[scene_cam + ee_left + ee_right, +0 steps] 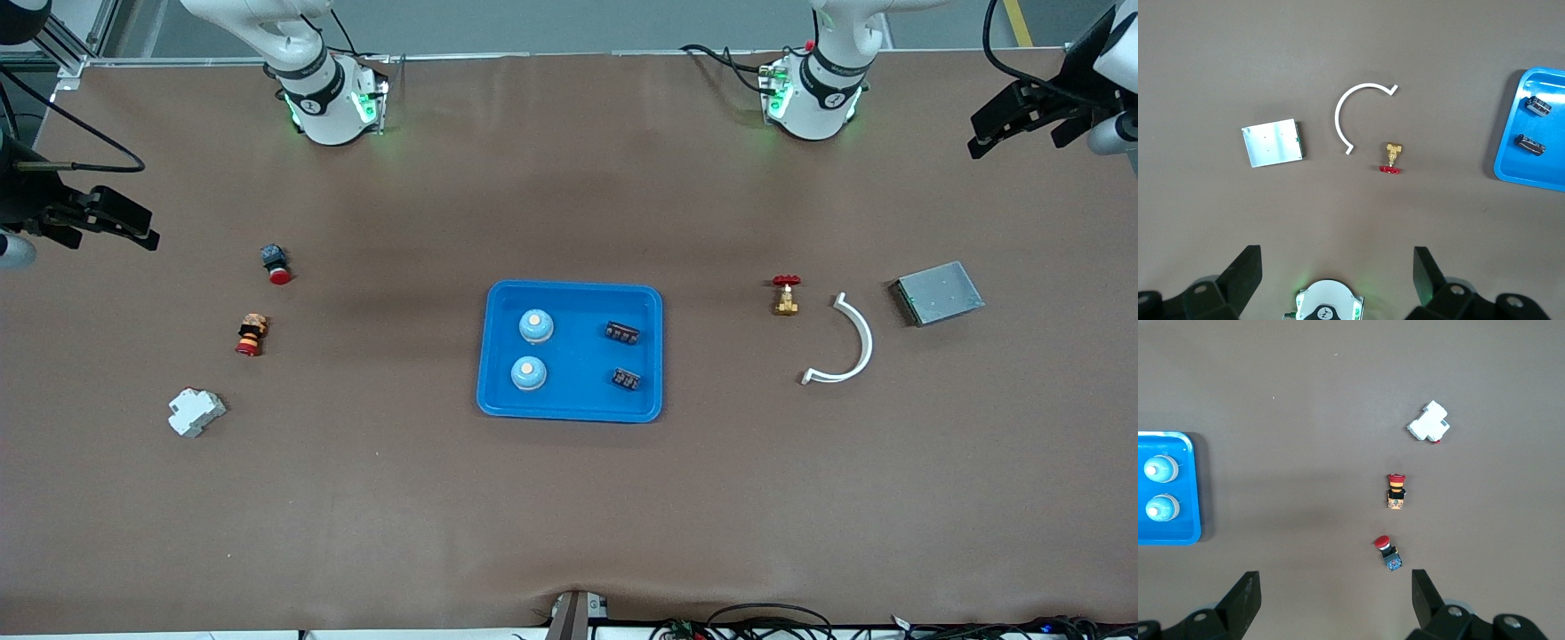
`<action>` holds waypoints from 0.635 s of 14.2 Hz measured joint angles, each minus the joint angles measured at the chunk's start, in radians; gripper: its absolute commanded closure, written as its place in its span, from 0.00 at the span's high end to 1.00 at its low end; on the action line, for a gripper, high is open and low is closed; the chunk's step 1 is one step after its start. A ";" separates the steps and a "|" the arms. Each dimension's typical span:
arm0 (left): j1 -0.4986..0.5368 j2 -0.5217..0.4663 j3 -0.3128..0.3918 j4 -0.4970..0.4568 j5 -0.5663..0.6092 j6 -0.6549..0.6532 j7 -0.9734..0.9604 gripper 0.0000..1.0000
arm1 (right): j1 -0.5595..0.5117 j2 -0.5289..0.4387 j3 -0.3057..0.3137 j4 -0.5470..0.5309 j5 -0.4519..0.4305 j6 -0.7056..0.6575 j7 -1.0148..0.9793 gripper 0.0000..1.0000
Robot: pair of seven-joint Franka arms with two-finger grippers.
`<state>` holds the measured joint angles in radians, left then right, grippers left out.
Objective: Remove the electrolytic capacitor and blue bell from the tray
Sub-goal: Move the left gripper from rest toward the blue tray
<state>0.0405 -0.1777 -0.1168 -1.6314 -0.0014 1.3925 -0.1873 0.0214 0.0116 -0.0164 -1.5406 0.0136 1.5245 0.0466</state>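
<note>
A blue tray (574,287) lies mid-table. Two pale blue bells (536,326) (528,373) stand in its half toward the right arm's end. In the half toward the left arm's end lie two black capacitors (622,333) (627,380). My left gripper (996,124) hangs open and holds nothing over the left arm's end of the table. In the left wrist view its fingers (1245,270) frame bare table, with the capacitors (1539,105) at the edge. My right gripper (133,227) hangs open with nothing in it over the right arm's end; the right wrist view shows the bells (1158,469).
Toward the left arm's end lie a brass valve with a red handle (786,294), a white curved strip (849,342) and a grey metal box (938,292). Toward the right arm's end lie two red push buttons (276,264) (252,335) and a white breaker (196,412).
</note>
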 measured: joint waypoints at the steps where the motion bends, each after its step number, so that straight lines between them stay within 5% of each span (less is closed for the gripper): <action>1: 0.000 0.003 0.000 0.000 0.000 0.001 0.000 1.00 | 0.000 0.000 0.000 0.000 0.000 0.001 0.000 1.00; 9: -0.002 0.072 -0.001 0.068 0.000 -0.001 -0.002 1.00 | -0.004 -0.001 -0.010 0.009 -0.001 0.008 0.000 1.00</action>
<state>0.0385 -0.1059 -0.1174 -1.5638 -0.0014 1.3917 -0.1896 0.0176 0.0107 -0.0265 -1.5316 0.0122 1.5326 0.0466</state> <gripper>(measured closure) 0.000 0.000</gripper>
